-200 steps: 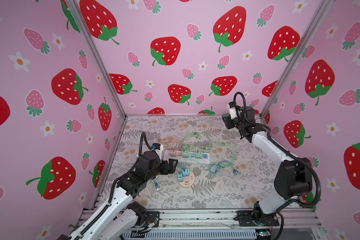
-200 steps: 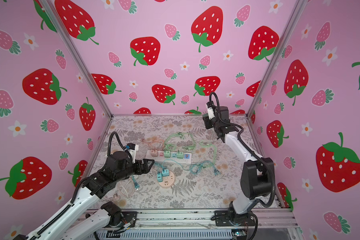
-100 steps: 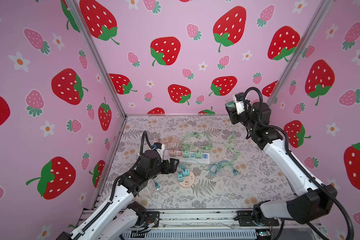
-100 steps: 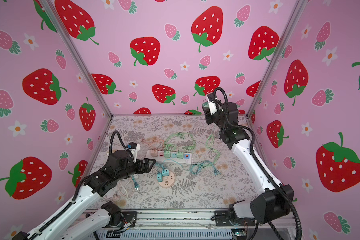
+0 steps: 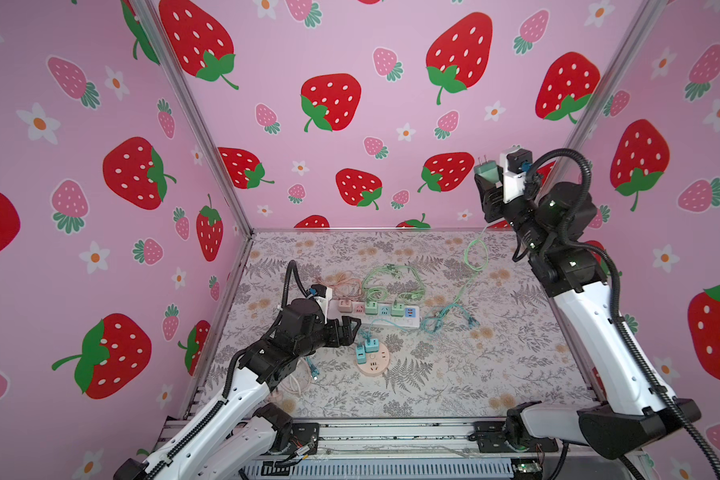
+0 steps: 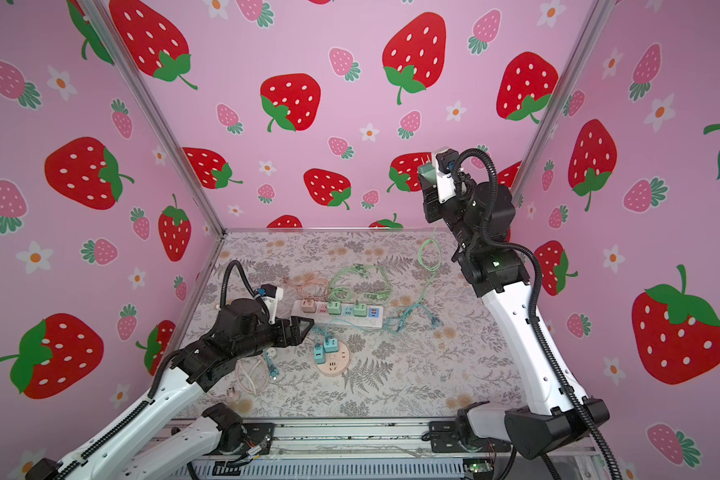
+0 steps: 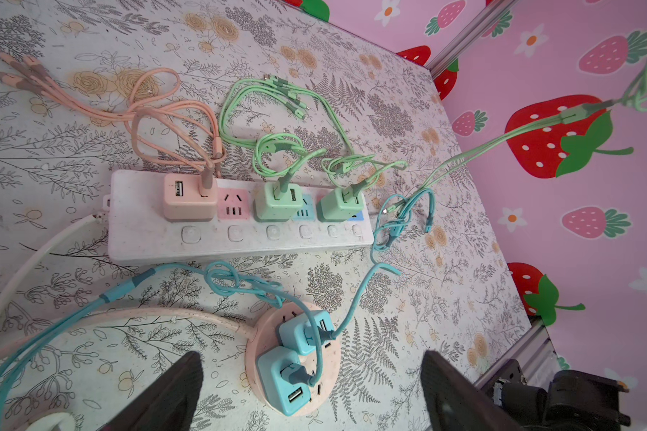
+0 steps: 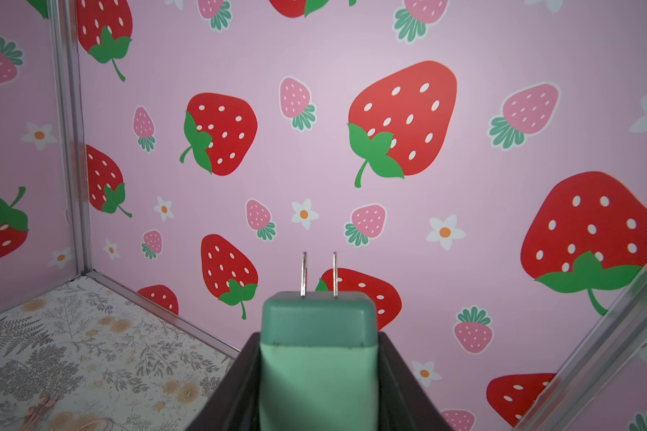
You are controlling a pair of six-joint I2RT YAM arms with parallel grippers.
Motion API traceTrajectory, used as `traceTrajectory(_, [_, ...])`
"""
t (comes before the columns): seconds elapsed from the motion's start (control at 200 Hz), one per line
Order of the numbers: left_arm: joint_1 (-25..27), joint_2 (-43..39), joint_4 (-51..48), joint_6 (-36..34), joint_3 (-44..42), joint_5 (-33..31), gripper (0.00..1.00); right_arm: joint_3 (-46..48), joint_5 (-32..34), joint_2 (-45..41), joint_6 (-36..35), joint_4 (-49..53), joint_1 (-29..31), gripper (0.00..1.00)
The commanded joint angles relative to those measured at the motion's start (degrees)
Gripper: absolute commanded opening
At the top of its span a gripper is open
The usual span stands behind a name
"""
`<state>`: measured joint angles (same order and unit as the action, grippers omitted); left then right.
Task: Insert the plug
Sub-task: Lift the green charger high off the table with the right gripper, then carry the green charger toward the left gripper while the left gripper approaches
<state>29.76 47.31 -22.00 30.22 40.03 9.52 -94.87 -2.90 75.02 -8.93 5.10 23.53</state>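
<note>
The right end effector (image 5: 489, 179) is clamped on the green plug (image 8: 318, 336), high by the back wall and well above the tabletop (image 5: 454, 374); its two prongs (image 8: 319, 274) point up, away from the sockets. The left end effector (image 5: 352, 331) hovers low, jaws wide apart and empty, just beside the white power strip (image 7: 240, 239). The step in hand is, I judge, lifting and turning the plug. To bring it down afterwards, turn the wrist first so the prongs face downward; then descend squarely over the free pink socket (image 7: 233, 203) between the pink adapter (image 7: 189, 201) and a green adapter (image 7: 277, 203). The green cable (image 5: 474, 253) seems to hang from the plug, though the join is hidden; keep it off the strip.
</note>
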Motion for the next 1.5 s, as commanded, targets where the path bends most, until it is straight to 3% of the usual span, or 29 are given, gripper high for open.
traceTrajectory(0.0, [-0.3, 0.2, 1.2, -0.1, 1.7, 1.1, 0.94, -2.6, -0.4, -2.5, -1.1, -1.5, 0.3, 0.21])
traceTrajectory(0.235, [-0.3, 1.2, 1.7, -0.2, 2.0, 2.0, 0.94, -3.3, -2.4, -4.4, -2.6, -2.1, 0.5, 0.19])
traceTrajectory(0.395, [-0.2, 2.0, 2.0, -0.1, 2.9, 3.7, 0.94, -1.8, -8.8, -5.2, -2.7, 3.7, 0.6, 0.20])
traceTrajectory(0.72, [-0.4, 3.2, 2.1, -2.0, 7.6, 12.2, 0.94, 22.1, -20.7, -13.0, -2.5, 4.9, 2.2, 0.21])
traceTrajectory(1.08, [-0.4, 6.6, 10.3, 0.7, 10.2, 26.3, 0.92, 39.7, -27.1, -12.3, -4.5, 2.9, 13.4, 0.23])
traceTrajectory(1.205, [-0.5, 9.3, 10.0, 0.8, 12.1, 31.1, 0.91, 41.0, -27.5, -9.5, -6.7, 3.9, 17.3, 0.23])
traceTrajectory(1.496, [-0.6, 14.3, 7.7, 1.6, 14.5, 35.0, 0.79, 42.2, -27.0, -8.3, -9.4, 3.7, 23.4, 0.24])
